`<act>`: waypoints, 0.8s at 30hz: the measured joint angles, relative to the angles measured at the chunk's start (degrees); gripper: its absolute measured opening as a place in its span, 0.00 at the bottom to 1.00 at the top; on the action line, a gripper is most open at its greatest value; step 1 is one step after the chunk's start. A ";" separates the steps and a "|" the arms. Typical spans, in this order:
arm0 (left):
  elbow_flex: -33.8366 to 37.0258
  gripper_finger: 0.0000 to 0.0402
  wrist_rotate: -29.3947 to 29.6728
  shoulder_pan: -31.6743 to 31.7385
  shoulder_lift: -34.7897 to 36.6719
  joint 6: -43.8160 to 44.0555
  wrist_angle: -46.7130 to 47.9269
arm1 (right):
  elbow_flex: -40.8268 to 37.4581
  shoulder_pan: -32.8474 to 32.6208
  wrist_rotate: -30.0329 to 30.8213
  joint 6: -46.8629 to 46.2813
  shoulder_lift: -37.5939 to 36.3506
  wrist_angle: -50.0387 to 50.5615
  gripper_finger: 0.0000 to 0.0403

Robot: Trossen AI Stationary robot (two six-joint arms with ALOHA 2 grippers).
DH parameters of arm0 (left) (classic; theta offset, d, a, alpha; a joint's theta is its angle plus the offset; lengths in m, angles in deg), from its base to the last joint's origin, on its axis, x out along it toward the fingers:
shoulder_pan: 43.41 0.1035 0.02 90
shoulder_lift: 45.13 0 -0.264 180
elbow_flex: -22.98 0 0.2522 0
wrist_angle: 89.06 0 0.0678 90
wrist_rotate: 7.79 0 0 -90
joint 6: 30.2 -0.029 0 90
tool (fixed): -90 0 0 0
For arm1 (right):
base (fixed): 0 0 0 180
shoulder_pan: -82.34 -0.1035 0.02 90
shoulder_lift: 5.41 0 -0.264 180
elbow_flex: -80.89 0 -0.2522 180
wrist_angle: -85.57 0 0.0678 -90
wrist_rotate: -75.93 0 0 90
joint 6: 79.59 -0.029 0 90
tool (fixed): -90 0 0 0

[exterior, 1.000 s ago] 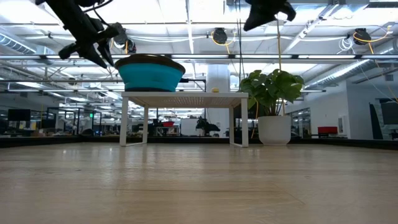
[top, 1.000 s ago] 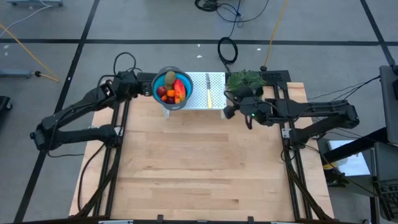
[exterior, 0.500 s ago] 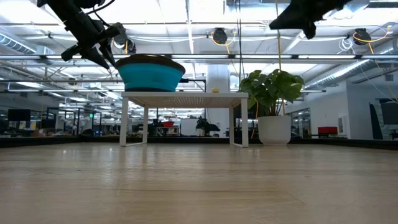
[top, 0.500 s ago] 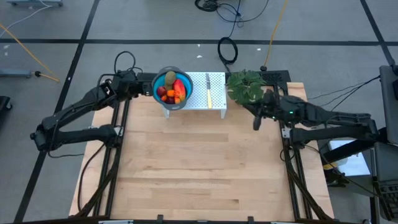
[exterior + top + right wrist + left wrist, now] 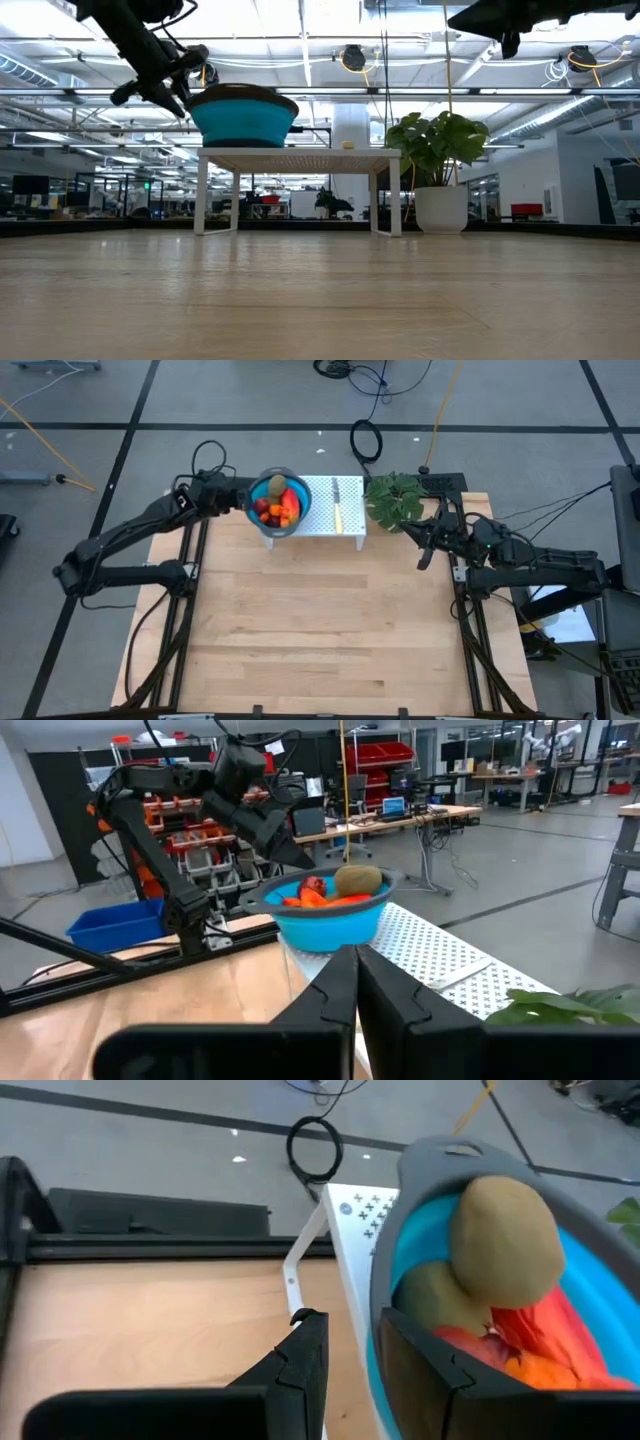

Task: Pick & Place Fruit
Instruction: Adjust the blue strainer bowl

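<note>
Moved in since a second ago on the left: left end effector (image 5: 238, 493), then short of the bowl (image 5: 385, 1280), now at its left rim. Pulled back on the right over the same second: right end effector (image 5: 421, 553), from beside the white stand (image 5: 320, 510) out to the counter's (image 5: 320, 620) right edge, just near of the plant (image 5: 392, 498).

Starting at the left: fingers narrowly parted and set astride the bowl's rim, one outside the wall, one inside; no telling whether already pinching that wall. Holds no fruit.

Next to the right, the fruit (image 5: 276, 502), all heaped in the blue bowl on the stand at the far edge of the counter. Lies immediately right of the left end effector, touching distance. Olive-brown ovals (image 5: 500, 1240) at the far side of the heap, uppermost. Oblong red-orange piece (image 5: 292, 498) along the right inner wall, long axis running roughly near to far, so across the left arm's line of approach. Dark red balls low on the left side.

Further right on the stand, a cream-yellow knife (image 5: 337, 517), not part of the job.

At the far right, fingers pressed together on nothing, well apart from the bowl, pointing back toward it.

Judged from this: left arm plainly the nearer; a lift over the rim and a short reach rightward probably enough.
</note>
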 joint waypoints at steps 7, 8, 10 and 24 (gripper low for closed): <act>0.04 0.23 -4.68 -0.04 -1.53 0.15 -5.47 | 0.00 0.02 1.59 1.44 0.04 0.04 0.00; 0.07 0.23 -5.25 -0.05 -1.53 0.16 -5.90 | 0.00 0.02 1.74 1.56 0.02 0.04 0.00; 0.07 0.23 -6.02 -0.11 -1.45 0.21 -6.02 | 0.00 0.02 2.88 1.92 0.02 0.04 0.00; 0.11 0.23 5.77 -0.04 5.62 3.48 7.50 | 0.00 0.02 3.13 2.34 0.04 0.02 0.00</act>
